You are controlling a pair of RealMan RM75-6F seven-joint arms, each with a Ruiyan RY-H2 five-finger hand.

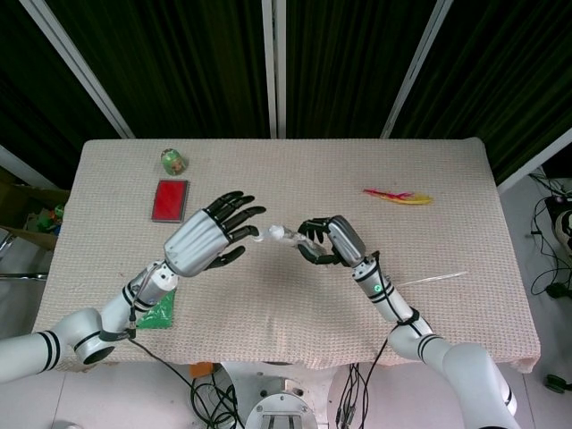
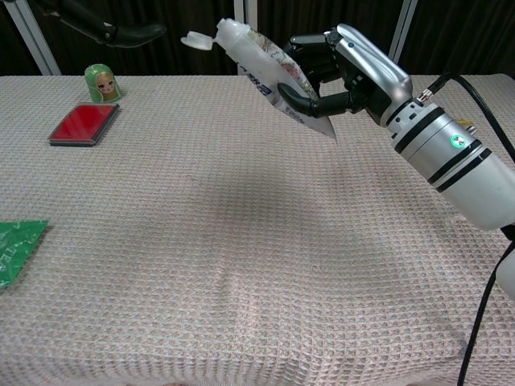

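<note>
My right hand (image 1: 332,241) (image 2: 354,72) grips a white tube (image 2: 265,71) (image 1: 284,236) above the middle of the table, its nozzle end tilted up toward my left. The tube's flip cap (image 2: 195,40) hangs open. My left hand (image 1: 207,239) hovers just left of the cap, fingers spread and holding nothing; in the chest view only its dark fingertips (image 2: 121,32) show at the top edge. A small gap separates those fingertips from the cap.
A red flat case (image 1: 170,199) (image 2: 84,124) and a small green figurine (image 1: 174,162) (image 2: 102,83) sit at the back left. A green packet (image 1: 160,310) (image 2: 16,249) lies near the front left edge. A pink-and-yellow feather (image 1: 399,196) lies at the back right, a thin clear stick (image 1: 431,280) further front.
</note>
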